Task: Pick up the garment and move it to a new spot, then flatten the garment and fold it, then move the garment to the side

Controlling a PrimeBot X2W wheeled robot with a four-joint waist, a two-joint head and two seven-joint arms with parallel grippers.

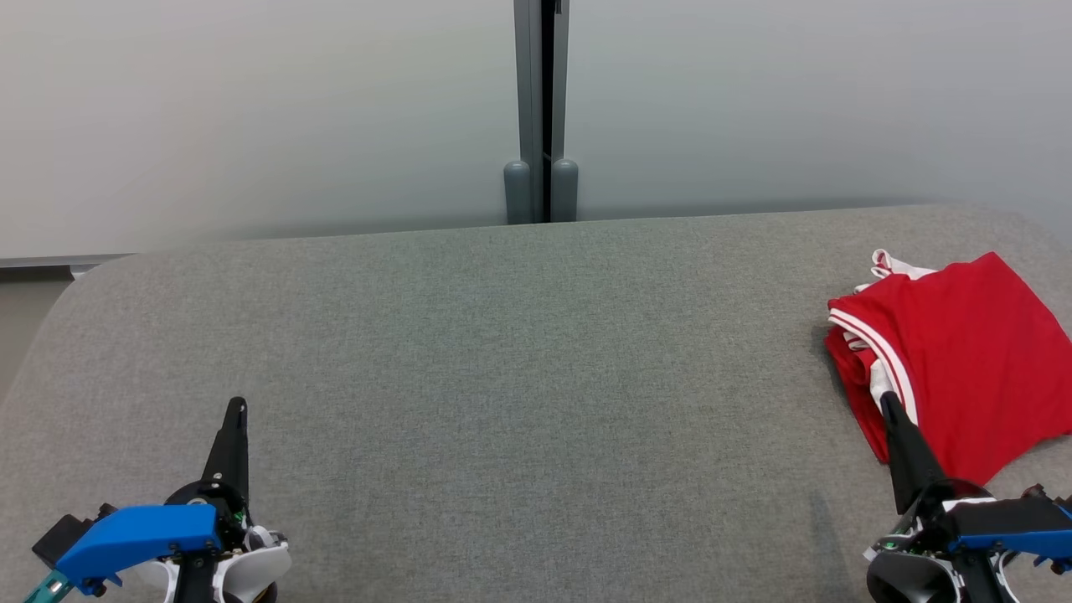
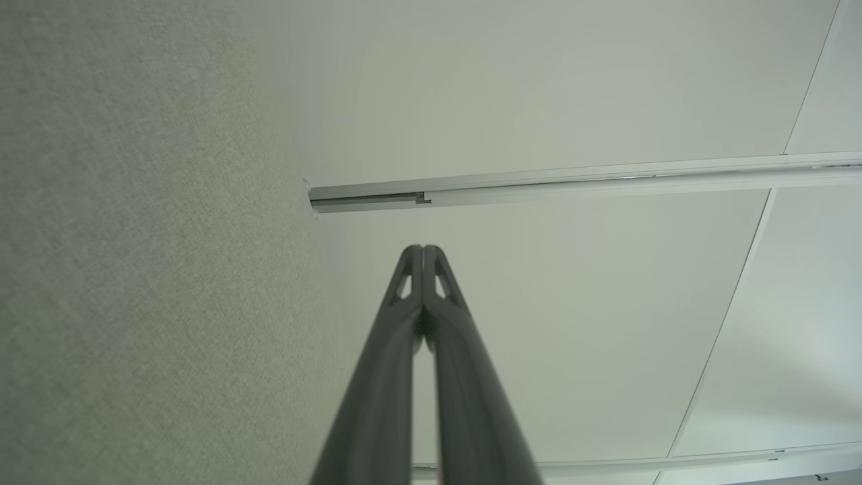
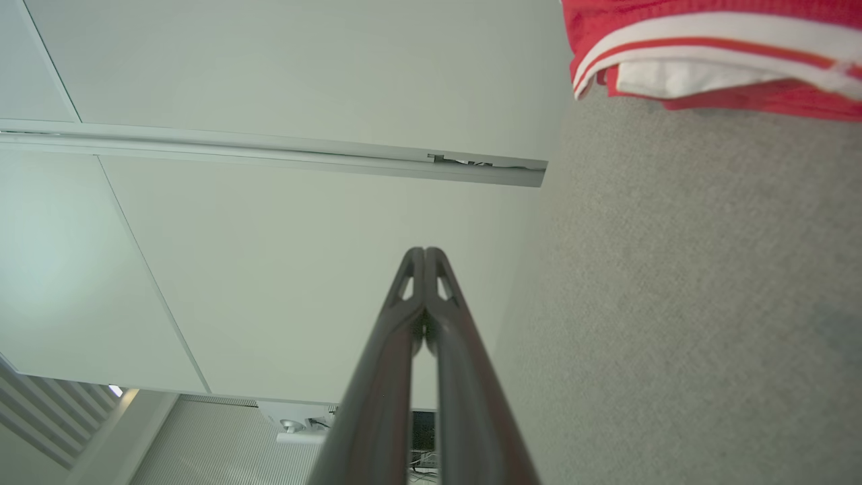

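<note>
1. Garment check: I am seeing the folded red fabric garment with white striped trim point(image 1: 963, 352) lying at the right edge of the grey felt-covered worktop point(image 1: 519, 377).
2. I am holding the left tool point(image 1: 238, 408) over the near left, its two dark fingers pressed together, gripping nothing.
3. The right tool point(image 1: 888, 400) is hovering beside the garment's near left edge, fingers together, gripping nothing.
</note>
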